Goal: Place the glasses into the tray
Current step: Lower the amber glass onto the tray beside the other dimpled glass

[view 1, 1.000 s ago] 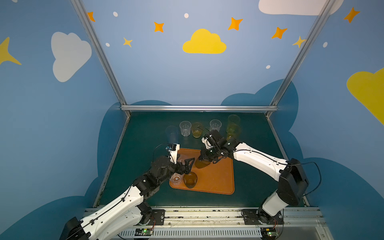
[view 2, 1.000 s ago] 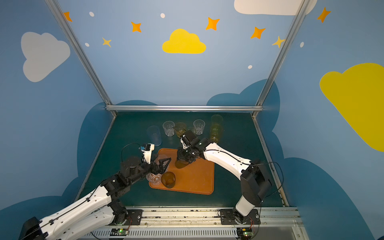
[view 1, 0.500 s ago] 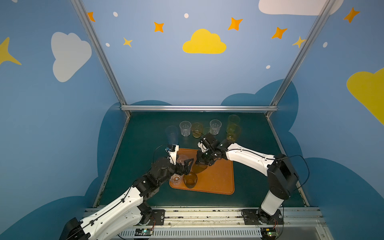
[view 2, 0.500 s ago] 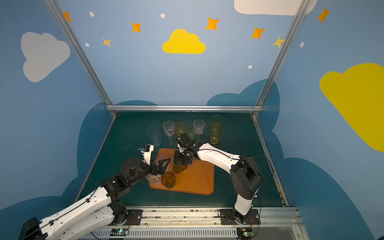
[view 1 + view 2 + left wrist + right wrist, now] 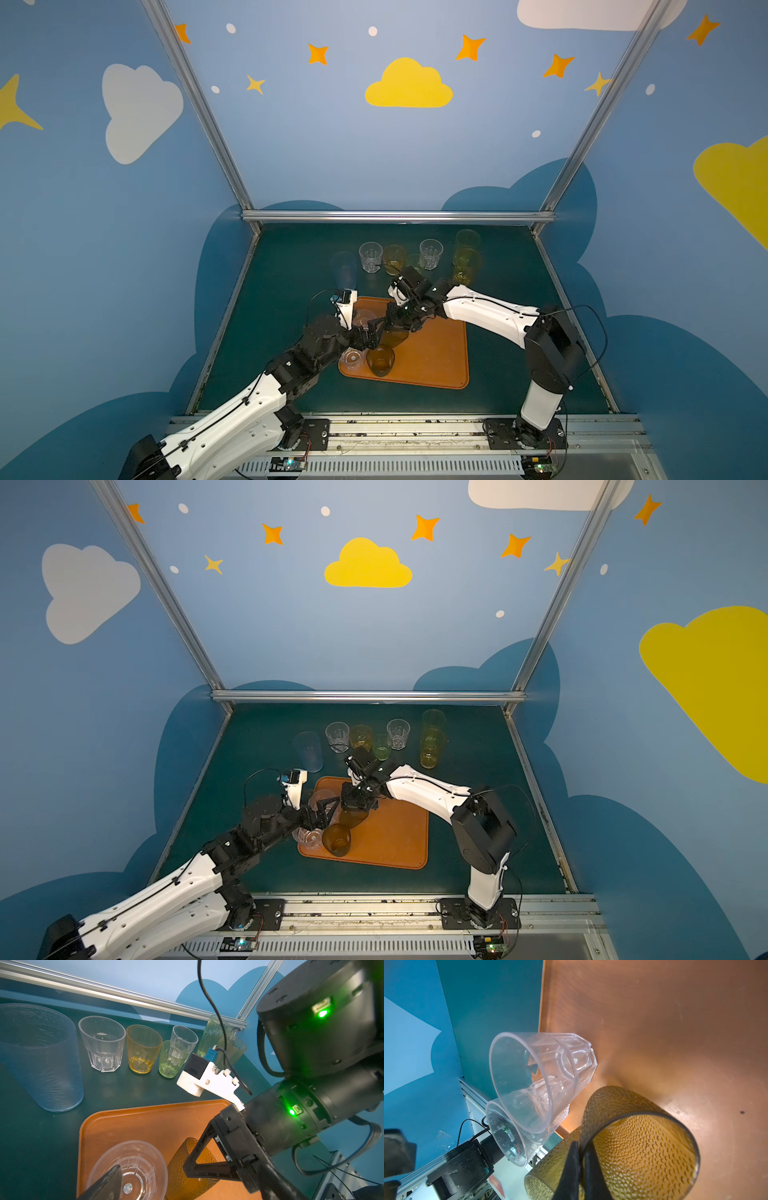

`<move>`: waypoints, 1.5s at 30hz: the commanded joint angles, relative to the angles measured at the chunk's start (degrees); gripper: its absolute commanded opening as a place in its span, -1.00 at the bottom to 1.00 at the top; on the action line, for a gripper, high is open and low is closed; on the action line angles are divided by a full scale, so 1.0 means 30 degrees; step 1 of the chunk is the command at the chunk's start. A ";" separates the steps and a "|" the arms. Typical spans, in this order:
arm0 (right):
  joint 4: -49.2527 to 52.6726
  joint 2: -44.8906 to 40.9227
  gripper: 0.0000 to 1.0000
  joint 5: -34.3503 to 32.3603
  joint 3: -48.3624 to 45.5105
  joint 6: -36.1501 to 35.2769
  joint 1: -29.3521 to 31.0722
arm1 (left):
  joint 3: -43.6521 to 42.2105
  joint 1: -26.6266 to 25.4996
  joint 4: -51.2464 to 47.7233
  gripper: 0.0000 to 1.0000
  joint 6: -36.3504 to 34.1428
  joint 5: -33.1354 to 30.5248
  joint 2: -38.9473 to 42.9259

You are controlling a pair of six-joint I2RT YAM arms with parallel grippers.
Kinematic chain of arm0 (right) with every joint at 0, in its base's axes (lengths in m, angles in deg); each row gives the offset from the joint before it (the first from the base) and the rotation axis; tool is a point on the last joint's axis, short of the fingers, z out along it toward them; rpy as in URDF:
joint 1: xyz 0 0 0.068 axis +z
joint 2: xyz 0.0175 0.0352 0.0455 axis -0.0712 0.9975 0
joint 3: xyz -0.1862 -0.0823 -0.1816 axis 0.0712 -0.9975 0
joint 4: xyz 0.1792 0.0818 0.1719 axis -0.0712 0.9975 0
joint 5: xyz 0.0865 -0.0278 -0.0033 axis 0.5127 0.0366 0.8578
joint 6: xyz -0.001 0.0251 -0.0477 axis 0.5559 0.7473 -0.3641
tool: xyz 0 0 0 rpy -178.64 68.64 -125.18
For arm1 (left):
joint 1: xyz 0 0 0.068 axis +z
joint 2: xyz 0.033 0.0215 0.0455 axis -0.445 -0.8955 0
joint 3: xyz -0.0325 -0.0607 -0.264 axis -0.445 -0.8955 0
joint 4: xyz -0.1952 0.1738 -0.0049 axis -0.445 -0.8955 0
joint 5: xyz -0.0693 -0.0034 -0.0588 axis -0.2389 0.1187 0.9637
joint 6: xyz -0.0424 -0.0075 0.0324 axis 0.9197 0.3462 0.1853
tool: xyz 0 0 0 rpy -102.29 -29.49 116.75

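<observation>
The orange tray [image 5: 432, 357] [image 5: 395, 837] lies mid-table. My right gripper [image 5: 397, 328] [image 5: 581, 1145] is shut on the rim of a dimpled dark brown glass [image 5: 643, 1147] [image 5: 187, 1167], which is tilted over the tray's left part. A second brown glass [image 5: 380, 361] [image 5: 550, 1167] stands by the near-left corner. Two clear faceted glasses [image 5: 550, 1068] [image 5: 512, 1136] are at the tray's left edge. My left gripper [image 5: 370, 328] is open at the farther clear glass [image 5: 133, 1167], with one of its fingers [image 5: 106, 1182] beside it.
A row of glasses stands behind the tray: a tall frosted bluish one [image 5: 344, 270], a clear one [image 5: 370, 257], amber [image 5: 394, 259], green [image 5: 415, 262], another clear one [image 5: 431, 254] and two tall yellow ones [image 5: 467, 241] [image 5: 465, 266]. The two grippers are close together.
My right gripper has carried the brown glass leftward over the tray, ending close to the left gripper. The left arm has hardly moved.
</observation>
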 commanded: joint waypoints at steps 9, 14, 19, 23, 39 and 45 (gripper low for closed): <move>0.0543 0.0047 -0.59 -0.0031 0.0589 -0.0357 0.0241 | 0.0017 0.0004 -0.0151 1.00 0.0081 -0.0655 0.0239; 0.0638 0.0019 -0.57 -0.0058 0.0720 -0.0357 0.0254 | 0.0014 -0.0020 -0.0150 1.00 0.0141 -0.0657 0.0228; 0.0747 0.0174 -0.67 -0.0117 0.0851 -0.0445 0.0226 | -0.0003 -0.0017 -0.0114 1.00 0.0167 -0.0687 0.0151; 0.0931 0.0566 -0.79 0.0187 0.0940 -0.0451 0.0237 | 0.0014 -0.0036 -0.0121 1.00 0.0170 -0.0709 0.0070; 0.2425 0.0252 -1.00 -0.1369 0.1502 -0.1286 0.0270 | 0.0014 -0.0018 -0.0063 1.00 0.0202 -0.0687 0.0003; 0.3510 0.0361 -1.00 -0.2621 0.2092 -0.1551 0.0547 | -0.0073 -0.0018 -0.0063 1.00 0.0185 -0.0888 0.0103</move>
